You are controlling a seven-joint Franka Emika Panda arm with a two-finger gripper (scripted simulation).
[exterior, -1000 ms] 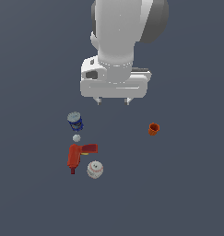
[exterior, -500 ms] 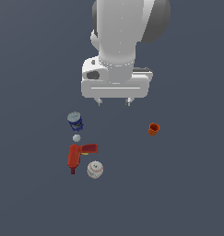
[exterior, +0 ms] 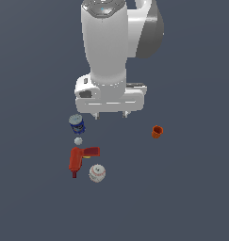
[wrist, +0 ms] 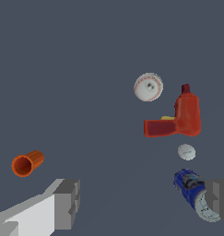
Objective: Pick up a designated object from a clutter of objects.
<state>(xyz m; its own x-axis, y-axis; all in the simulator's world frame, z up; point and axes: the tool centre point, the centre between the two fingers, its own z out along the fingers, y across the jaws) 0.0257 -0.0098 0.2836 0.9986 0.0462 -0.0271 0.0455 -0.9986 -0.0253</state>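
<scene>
Nothing appears grasped yet: the white arm's gripper [exterior: 110, 114] hangs mid-frame with jaws spread and empty, while the red L-shaped toy drill [exterior: 81, 159] lies untouched, lower left in the exterior view, between a small white ball [exterior: 78, 140] and a red-stitched baseball [exterior: 97, 173].

In the wrist view, one grey finger [wrist: 220, 200] of the tool hides the near end of the blue can [wrist: 192, 189], and both fingers are cut off by the picture's edge. The can's label is too blurred to read. In the exterior view, the arm's top is cropped.
</scene>
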